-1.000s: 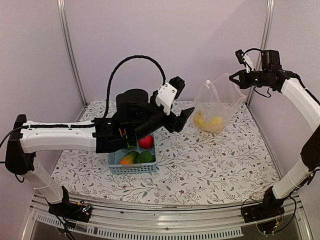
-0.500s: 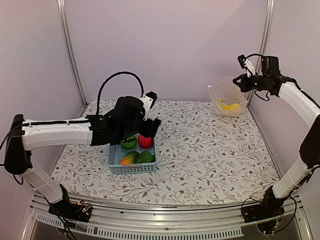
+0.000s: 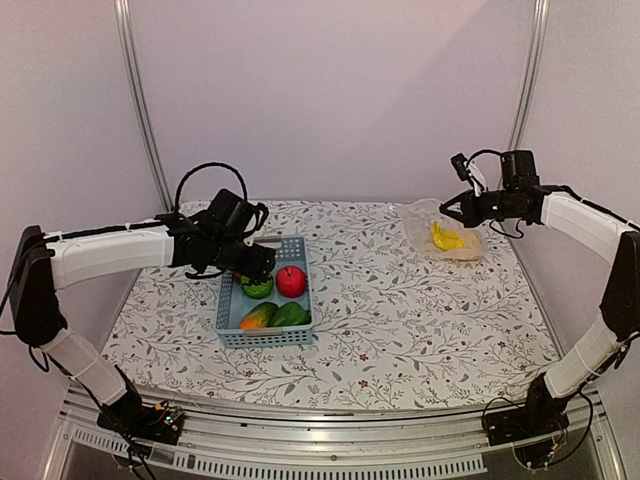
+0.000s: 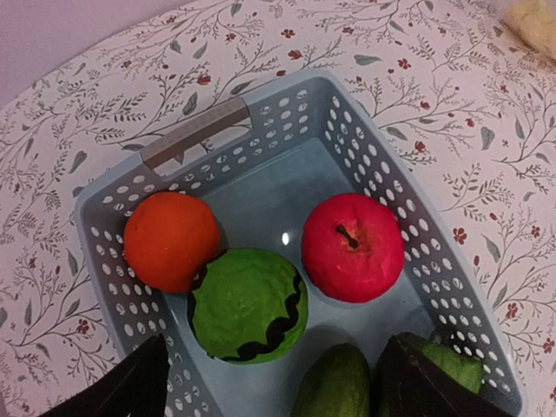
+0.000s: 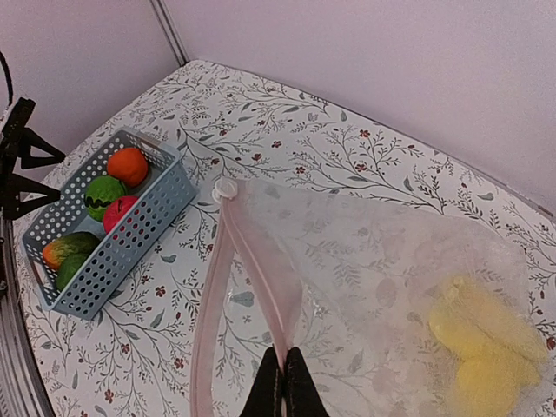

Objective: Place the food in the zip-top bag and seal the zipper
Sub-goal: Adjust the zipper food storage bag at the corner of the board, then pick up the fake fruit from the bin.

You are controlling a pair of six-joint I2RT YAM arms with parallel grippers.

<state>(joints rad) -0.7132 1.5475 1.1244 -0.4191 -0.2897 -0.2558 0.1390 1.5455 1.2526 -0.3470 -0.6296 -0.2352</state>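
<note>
The clear zip-top bag (image 3: 432,222) lies at the table's back right with yellow food (image 3: 444,240) inside. My right gripper (image 3: 452,207) is shut on the bag's pink zipper strip (image 5: 254,261); the mouth gapes open beside it. The bag (image 5: 382,261) and yellow pieces (image 5: 479,340) fill the right wrist view, above the gripper (image 5: 284,363). My left gripper (image 3: 252,266) hangs open and empty over the blue basket (image 3: 265,338). In the left wrist view the gripper (image 4: 276,347) sits above an orange (image 4: 171,241), a round green piece (image 4: 248,304), a red apple (image 4: 352,248) and a dark green piece (image 4: 334,387).
The basket (image 4: 195,130) stands left of centre on the flowered cloth. It also holds an orange-green piece (image 3: 258,316) at its front. A white slider tab (image 5: 225,188) sits at the zipper's far end. Metal frame posts stand at the back corners.
My left arm pulled back from the bag and came down over the basket. My right gripper lowered the raised bag, which now rests on the table.
</note>
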